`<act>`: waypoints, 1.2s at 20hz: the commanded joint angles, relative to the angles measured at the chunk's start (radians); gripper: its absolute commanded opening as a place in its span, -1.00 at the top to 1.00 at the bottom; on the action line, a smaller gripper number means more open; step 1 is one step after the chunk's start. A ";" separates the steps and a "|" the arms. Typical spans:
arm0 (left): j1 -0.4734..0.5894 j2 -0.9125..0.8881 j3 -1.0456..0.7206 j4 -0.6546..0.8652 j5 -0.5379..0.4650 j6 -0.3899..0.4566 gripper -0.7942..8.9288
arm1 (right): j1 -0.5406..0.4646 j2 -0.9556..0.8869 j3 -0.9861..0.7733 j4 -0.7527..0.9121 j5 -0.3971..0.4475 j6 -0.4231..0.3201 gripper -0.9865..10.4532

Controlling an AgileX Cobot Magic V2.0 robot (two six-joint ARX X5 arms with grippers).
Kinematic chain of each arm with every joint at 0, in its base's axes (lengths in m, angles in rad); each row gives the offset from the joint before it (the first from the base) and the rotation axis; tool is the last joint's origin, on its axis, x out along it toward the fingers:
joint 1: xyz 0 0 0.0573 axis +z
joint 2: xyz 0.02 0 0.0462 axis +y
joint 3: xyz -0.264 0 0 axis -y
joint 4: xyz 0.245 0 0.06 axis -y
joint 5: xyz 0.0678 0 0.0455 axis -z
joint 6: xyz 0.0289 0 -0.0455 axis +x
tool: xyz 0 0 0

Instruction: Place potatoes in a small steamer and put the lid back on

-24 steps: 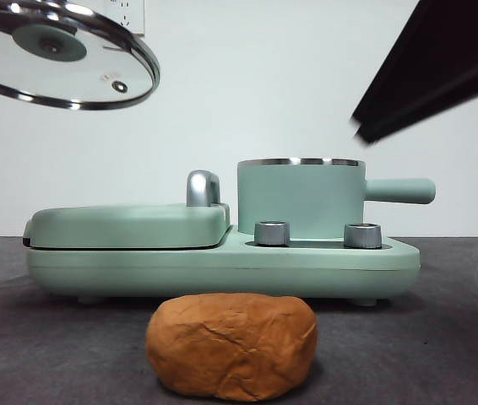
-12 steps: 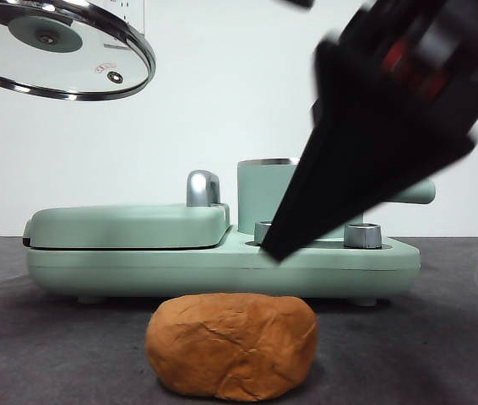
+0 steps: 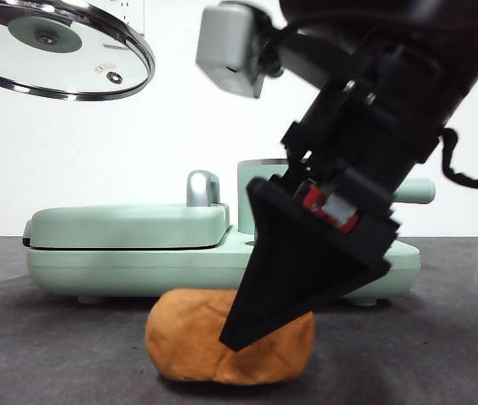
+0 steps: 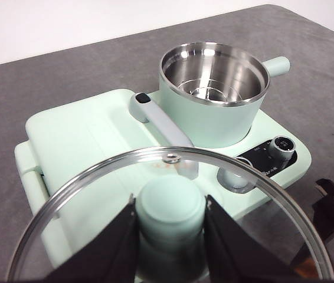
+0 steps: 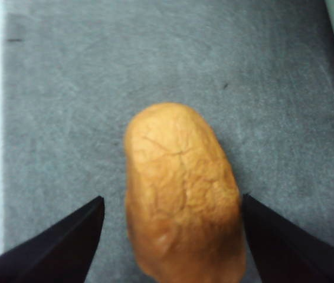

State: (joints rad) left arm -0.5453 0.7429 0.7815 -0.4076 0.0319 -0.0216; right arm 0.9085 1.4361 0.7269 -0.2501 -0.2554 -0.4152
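Observation:
The orange-brown wrinkled potato [image 3: 190,342] lies on the grey table in front of the cooker; it also shows in the right wrist view [image 5: 182,194]. My right gripper [image 5: 173,236] is open, its jaws spread on either side of the potato without closing on it; in the front view it [image 3: 247,333] comes down from the upper right and covers part of the potato. The mint-green steamer pot [image 4: 213,94] stands open and empty on the cooker. My left gripper [image 4: 170,236] is shut on the knob of the glass lid [image 3: 57,51], held high at the upper left.
The mint-green cooker base [image 3: 138,270] carries a flat griddle cover [image 3: 129,224] with a chrome handle [image 3: 203,187] and a dial [image 4: 280,145] near the pot. The pot's side handle [image 3: 416,191] sticks out to the right.
My right gripper has swung down from the upper right to the potato, jaws now straddling it. The lid and left gripper have stayed high at the upper left.

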 commanded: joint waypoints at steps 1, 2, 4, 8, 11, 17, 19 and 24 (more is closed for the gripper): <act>-0.003 -0.001 0.012 0.036 -0.010 0.010 0.82 | 0.012 0.039 0.012 -0.006 0.000 0.012 0.27; -0.003 -0.001 0.012 0.037 -0.010 0.010 0.82 | 0.012 0.043 0.012 -0.013 0.003 0.022 0.31; -0.003 -0.001 0.012 0.037 -0.010 0.010 0.82 | 0.012 0.043 0.012 -0.016 0.005 0.023 0.32; -0.003 -0.001 0.012 0.037 -0.010 0.010 0.82 | 0.012 0.040 0.012 -0.025 -0.010 0.059 0.44; -0.003 -0.001 0.012 0.037 -0.010 0.010 0.82 | 0.011 0.006 0.017 -0.038 -0.029 0.135 0.43; -0.003 -0.001 0.012 0.037 -0.010 0.008 0.82 | -0.018 -0.146 0.152 -0.283 0.066 0.332 0.43; -0.003 -0.001 0.012 0.037 -0.010 0.003 0.82 | -0.050 -0.159 0.249 -0.415 0.120 0.383 0.43; -0.003 0.000 0.012 0.037 -0.010 0.002 0.82 | -0.143 -0.149 0.434 -0.589 0.134 0.390 0.44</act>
State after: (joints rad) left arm -0.5453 0.7429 0.7815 -0.4072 0.0238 -0.0189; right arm 0.7639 1.2705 1.1309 -0.8402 -0.1257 -0.0448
